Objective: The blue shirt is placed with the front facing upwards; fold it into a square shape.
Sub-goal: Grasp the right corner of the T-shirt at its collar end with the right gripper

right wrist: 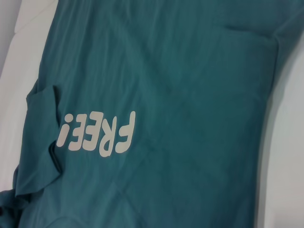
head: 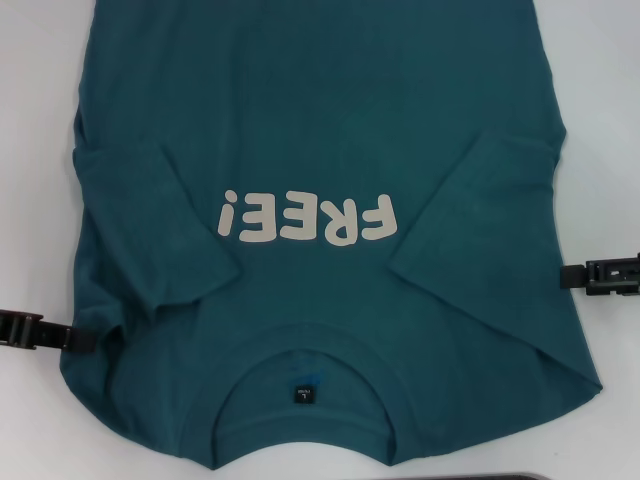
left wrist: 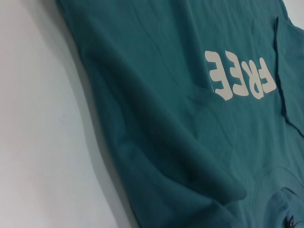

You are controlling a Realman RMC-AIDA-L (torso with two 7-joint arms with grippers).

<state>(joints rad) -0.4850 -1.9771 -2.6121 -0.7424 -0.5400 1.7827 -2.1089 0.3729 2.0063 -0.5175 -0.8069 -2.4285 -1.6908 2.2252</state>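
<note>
The white table [head: 610, 120] carries the large teal-blue cotton shirt [head: 320, 120], spread front up, collar at the near edge and hem running off the far side. Both short sleeves are already folded inward over the chest, flanking the white "FREE!" lettering [head: 306, 218]. The soft, matte cloth could bunch or let a sleeve flop open if one side is lifted unevenly. The black left gripper [head: 60, 335] and the right gripper [head: 590, 275] sit at the shirt's side edges; the left one's jaws are closed; whether the right one's are parted or closed I cannot tell.
</note>
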